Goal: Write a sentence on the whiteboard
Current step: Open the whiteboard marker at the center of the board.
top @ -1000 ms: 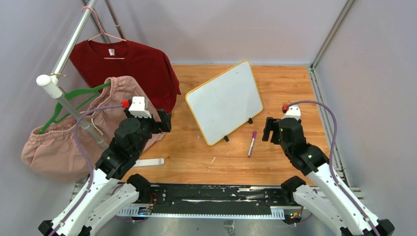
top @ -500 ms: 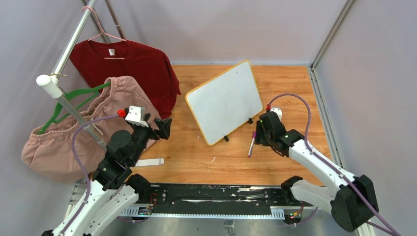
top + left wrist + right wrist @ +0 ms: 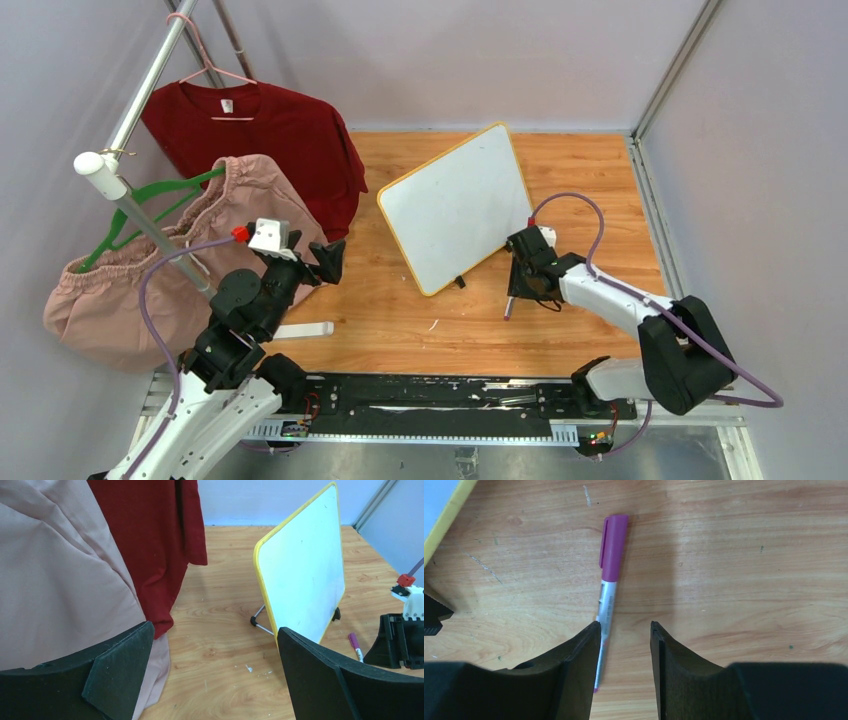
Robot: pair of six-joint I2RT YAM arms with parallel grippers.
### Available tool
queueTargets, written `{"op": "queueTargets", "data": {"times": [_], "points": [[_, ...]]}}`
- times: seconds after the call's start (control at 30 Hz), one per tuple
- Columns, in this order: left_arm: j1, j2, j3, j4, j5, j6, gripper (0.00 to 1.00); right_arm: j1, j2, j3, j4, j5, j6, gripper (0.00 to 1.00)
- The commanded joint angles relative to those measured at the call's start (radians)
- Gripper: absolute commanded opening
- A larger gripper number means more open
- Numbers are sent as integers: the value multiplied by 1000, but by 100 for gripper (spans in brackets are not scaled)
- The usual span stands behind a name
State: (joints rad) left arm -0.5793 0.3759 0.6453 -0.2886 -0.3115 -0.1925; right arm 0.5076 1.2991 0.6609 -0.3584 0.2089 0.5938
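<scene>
While the whiteboard (image 3: 458, 205) stands blank on the surface (image 3: 400, 300), nothing's written: right fingers (image 3: 574, 680) half-open at the capped marker (image 3: 610, 580), no grip yet; left fingers (image 3: 120, 670) wide open, empty.

The whiteboard (image 3: 458, 205) is white with a yellow-orange frame and black feet (image 3: 460, 282). The marker (image 3: 606, 590) has a purple cap and a white barrel with small dark print. The table (image 3: 590, 180) is warm orange-brown wood with a fine grain and a few pale scuffs. A shirt (image 3: 270, 130) is deep red on a pink hanger (image 3: 210, 66). Another garment (image 3: 110, 290) is dusty pink on a green hanger (image 3: 150, 205). The left gripper (image 3: 214, 632) and right gripper (image 3: 624, 630) have matte black fingers. The arms (image 3: 620, 295) are white with black joints, and their cables (image 3: 572, 195) are purple with red plugs (image 3: 240, 233). The walls (image 3: 450, 50) are pale grey-lilac.
</scene>
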Motion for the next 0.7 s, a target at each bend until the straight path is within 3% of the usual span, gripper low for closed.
{"op": "queueTargets", "data": {"times": [0.0,0.47,0.67], "points": [[-2,-12,12,21,-11,11,100,5,23,4,15,2,27,43],[-3,-19,12,20,-8,12,100,26,67,-17,-9,7,13,33],[-3,-23,10,21,-3,11,100,25,55,-47,-16,-10,-1,19]]}}
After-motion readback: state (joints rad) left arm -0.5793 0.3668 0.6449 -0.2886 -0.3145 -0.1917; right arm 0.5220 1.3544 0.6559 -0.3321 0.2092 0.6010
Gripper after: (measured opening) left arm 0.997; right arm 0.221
